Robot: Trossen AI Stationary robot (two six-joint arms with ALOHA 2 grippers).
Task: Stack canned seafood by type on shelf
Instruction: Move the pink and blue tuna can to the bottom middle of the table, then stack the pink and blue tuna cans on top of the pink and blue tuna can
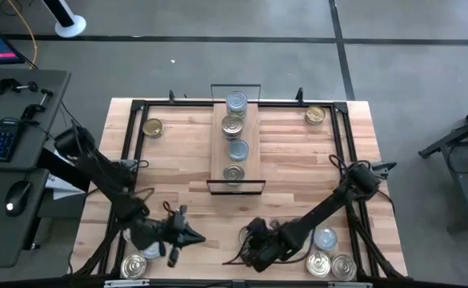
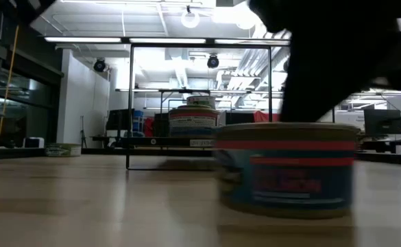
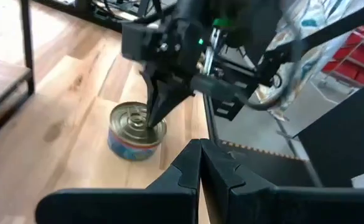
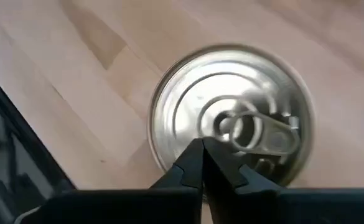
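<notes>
Right wrist view: right gripper (image 4: 201, 163) is hovering closed over tin (image 4: 231, 118) on tabletop (image 4: 57, 50) | left gripper (image 3: 200, 167) is moving closed | tin: rigid, slick; take sidewalls.

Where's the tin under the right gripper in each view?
High: hidden beneath right gripper, front centre.
Low: tin, big, right of centre.
Left wrist: centre-left.
Right wrist: fills centre.
Landmark: right gripper's shut fingers over its lid.
</notes>
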